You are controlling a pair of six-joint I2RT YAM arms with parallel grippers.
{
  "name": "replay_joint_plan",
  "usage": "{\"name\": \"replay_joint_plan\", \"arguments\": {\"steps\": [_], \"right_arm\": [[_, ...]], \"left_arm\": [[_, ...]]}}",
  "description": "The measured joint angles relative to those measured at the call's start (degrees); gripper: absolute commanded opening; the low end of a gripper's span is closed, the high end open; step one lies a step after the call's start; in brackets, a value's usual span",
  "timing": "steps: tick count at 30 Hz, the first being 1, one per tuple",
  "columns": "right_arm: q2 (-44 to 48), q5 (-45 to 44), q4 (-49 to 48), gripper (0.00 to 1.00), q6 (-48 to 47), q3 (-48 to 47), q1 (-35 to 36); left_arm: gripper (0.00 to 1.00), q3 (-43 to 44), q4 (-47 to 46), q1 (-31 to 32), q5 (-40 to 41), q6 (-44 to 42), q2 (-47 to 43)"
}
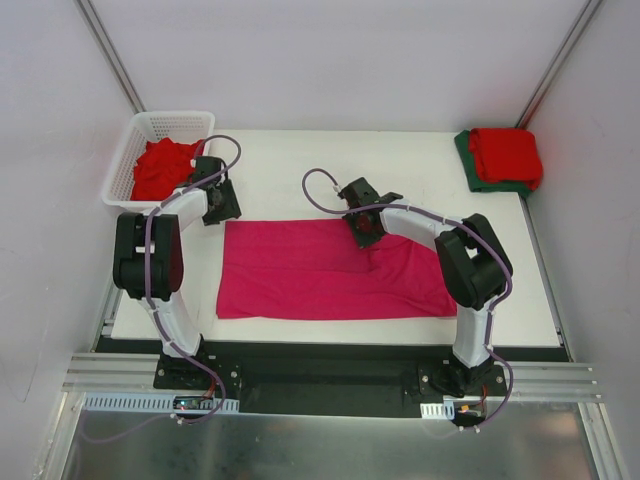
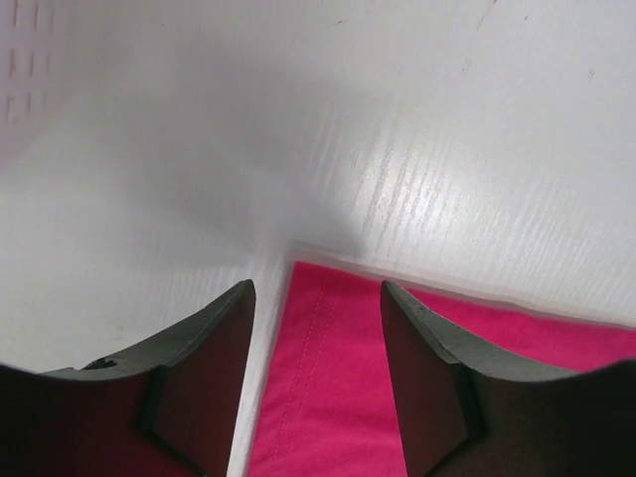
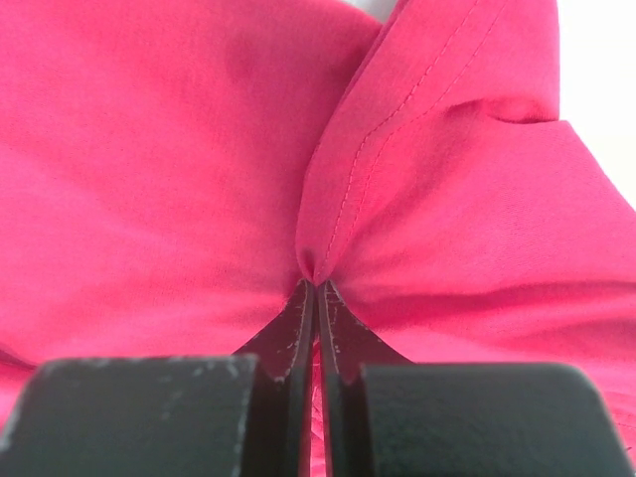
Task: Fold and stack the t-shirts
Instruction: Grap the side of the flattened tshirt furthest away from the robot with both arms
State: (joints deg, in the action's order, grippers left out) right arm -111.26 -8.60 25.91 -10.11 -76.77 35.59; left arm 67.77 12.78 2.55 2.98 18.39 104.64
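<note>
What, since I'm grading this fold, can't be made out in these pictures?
1. Top view: the right gripper and its arm cover part of the far edge of the pink t-shirt.
2. Left wrist view: only a corner of that shirt shows; the fingers and the frame's bottom edge cut off the rest.
3. Top view: how many red shirts lie in the basket; bunched, partly behind the left gripper.
</note>
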Motion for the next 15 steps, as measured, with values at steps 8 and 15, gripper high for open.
{"name": "replay_joint_plan", "arguments": {"steps": [8,15], "right_arm": [[0.0,0.0,0.1,0.02,0.0,0.0,-0.3],[0.0,0.0,0.2,0.02,0.0,0.0,-0.4]], "left_arm": [[0.50,2.1,0.7,0.0,-1.6,0.0,2.4],[0.49,3.7,1.9,-0.1,-2.5,0.0,3.7]]}}
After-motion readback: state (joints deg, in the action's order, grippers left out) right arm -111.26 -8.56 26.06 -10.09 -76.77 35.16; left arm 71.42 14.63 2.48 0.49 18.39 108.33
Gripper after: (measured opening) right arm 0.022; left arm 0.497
